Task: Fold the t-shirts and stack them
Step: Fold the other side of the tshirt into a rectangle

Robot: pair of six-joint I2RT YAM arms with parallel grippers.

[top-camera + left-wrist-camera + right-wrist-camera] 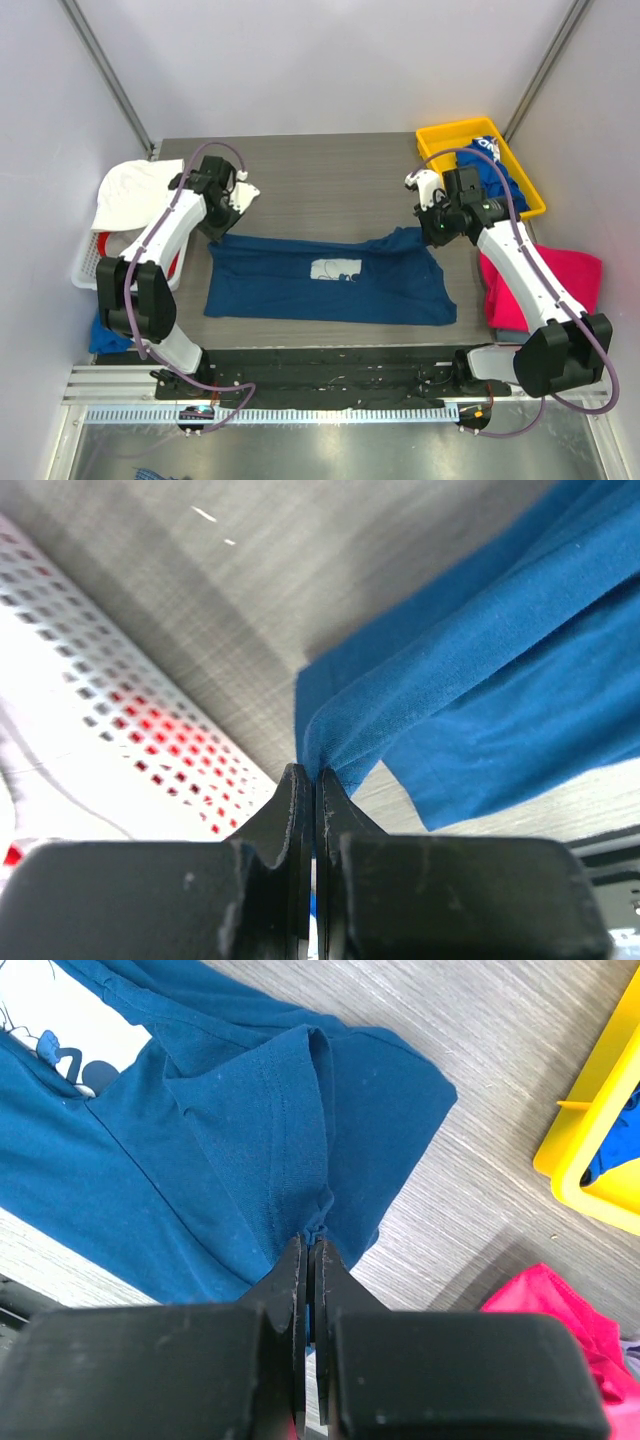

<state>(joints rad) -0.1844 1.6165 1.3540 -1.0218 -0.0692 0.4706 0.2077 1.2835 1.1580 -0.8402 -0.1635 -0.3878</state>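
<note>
Soft navy cotton t-shirt (300, 290) with a white square print is hanging by its far edge from both grippers over the grey wood-grain table (320, 180). Its long axis is running from one gripper to the other, with the sleeve end toward the right one. Left gripper (306, 777) is pinching a bunched corner fold, jaws pressed together, and the cloth is fanning out ahead and to the right of the tips. Right gripper (308, 1245) is likewise clamping the stitched sleeve hem, which is rising straight ahead of its tips.

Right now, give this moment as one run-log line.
left gripper: shut on navy t-shirt edge | right gripper: shut on opposite edge | print: facing up
</note>
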